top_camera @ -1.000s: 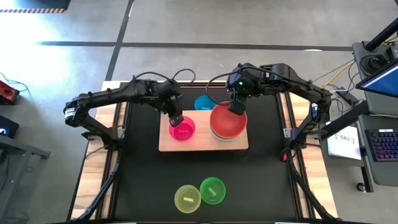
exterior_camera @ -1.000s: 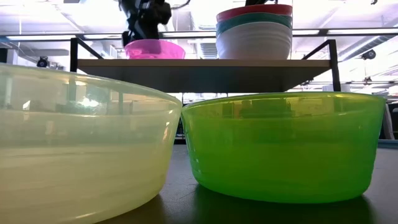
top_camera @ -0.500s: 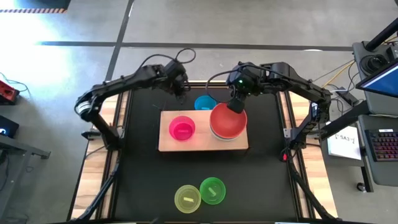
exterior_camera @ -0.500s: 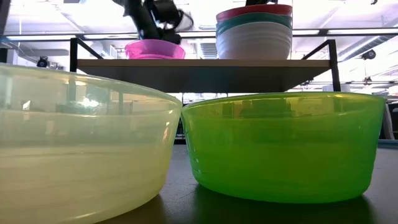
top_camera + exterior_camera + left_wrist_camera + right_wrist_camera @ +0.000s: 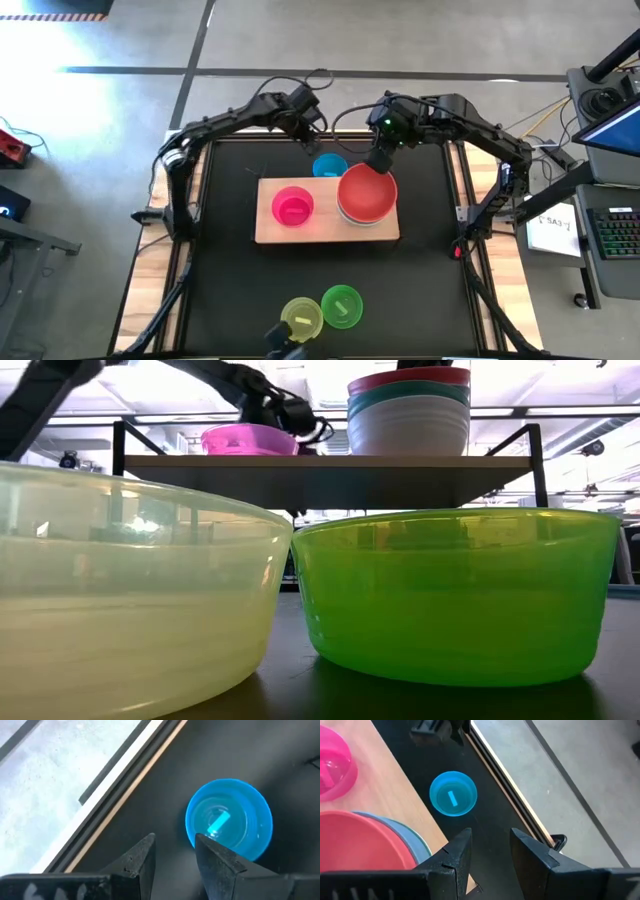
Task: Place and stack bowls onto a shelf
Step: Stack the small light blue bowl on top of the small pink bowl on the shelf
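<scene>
Five bowls sit on the shelf (image 5: 268,231): the magenta bowl (image 5: 292,207) and a red-topped stack (image 5: 367,194) at frame centre. Three remain on the table: the cyan bowl (image 5: 329,166) just above the shelf, the yellow-green bowl (image 5: 301,319) and bright green bowl (image 5: 342,305) at bottom centre. The left gripper (image 5: 173,851) hovers by the cyan one, jaws spread and empty; the right gripper (image 5: 490,842), over the stack, likewise.

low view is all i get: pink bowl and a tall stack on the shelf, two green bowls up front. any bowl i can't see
observer: yes, a small cyan round plastic bowl sits on the black mat just behind the pale wooden shelf board, not on it.
operator: left tool holding anything
observer: no, the left tool is open and empty, above the mat near that cyan bowl.
operator: and the right one
observer: the right tool is open and empty too, over the far rim of the large red plastic bowl topping the stack.
</scene>
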You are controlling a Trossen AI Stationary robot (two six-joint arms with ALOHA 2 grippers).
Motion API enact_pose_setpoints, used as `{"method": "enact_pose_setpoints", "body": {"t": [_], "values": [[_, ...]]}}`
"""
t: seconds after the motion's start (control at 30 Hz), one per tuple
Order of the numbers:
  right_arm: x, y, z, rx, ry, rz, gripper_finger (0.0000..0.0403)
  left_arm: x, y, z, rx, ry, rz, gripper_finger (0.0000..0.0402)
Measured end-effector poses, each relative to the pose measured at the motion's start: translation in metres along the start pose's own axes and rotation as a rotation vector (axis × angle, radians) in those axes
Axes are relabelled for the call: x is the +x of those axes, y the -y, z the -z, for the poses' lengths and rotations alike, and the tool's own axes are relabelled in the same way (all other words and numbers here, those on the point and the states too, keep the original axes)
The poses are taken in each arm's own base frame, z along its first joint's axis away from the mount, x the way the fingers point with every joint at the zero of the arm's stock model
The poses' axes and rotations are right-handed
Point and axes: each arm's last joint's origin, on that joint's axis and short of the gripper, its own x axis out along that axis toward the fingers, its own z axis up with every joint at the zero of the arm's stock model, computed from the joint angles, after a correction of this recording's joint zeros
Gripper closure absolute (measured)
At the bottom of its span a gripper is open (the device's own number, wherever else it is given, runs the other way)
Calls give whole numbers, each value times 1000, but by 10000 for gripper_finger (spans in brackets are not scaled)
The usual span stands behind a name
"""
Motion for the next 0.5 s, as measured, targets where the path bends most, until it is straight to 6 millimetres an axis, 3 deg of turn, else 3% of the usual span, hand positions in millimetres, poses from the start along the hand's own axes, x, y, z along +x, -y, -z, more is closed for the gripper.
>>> {"method": "enact_pose_setpoints", "body": {"t": [0.13,0.5], "values": [[0,0,1,-2,-7,2,280,25,5,-2,-4,-48,3,283],[7,0,6,-36,-65,13,280,63,9,2,-27,-111,78,283]]}}
